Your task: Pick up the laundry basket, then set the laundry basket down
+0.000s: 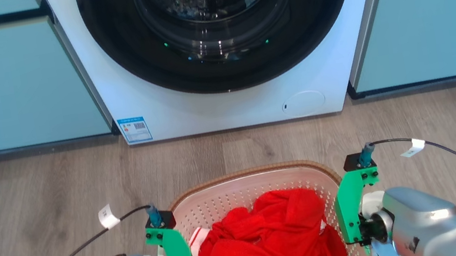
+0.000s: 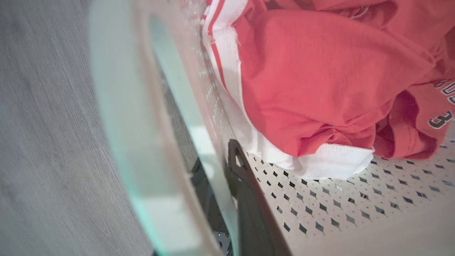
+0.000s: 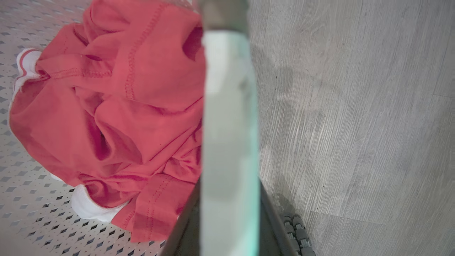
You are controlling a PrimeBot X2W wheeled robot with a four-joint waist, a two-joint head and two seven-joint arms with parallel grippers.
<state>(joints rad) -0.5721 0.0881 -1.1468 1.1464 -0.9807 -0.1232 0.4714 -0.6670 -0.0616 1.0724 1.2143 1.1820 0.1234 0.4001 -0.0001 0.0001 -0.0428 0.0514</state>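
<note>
Left fingers (image 2: 245, 199) and right fingers (image 3: 272, 231) each straddle a laundry basket (image 1: 230, 199) handle; the red jersey (image 2: 320, 81) reads "3".

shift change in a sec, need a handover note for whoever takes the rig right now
Left end effector: fingers either side of the laundry basket left handle; cannot tell whether it is clamped.
Right end effector: same at the right handle.
Basket: between the arms, in front of the washing machine, red garment inside.
Done: both arms placed at the handles; whether it is lifted is unclear.
Left: lift, set it down.
</note>
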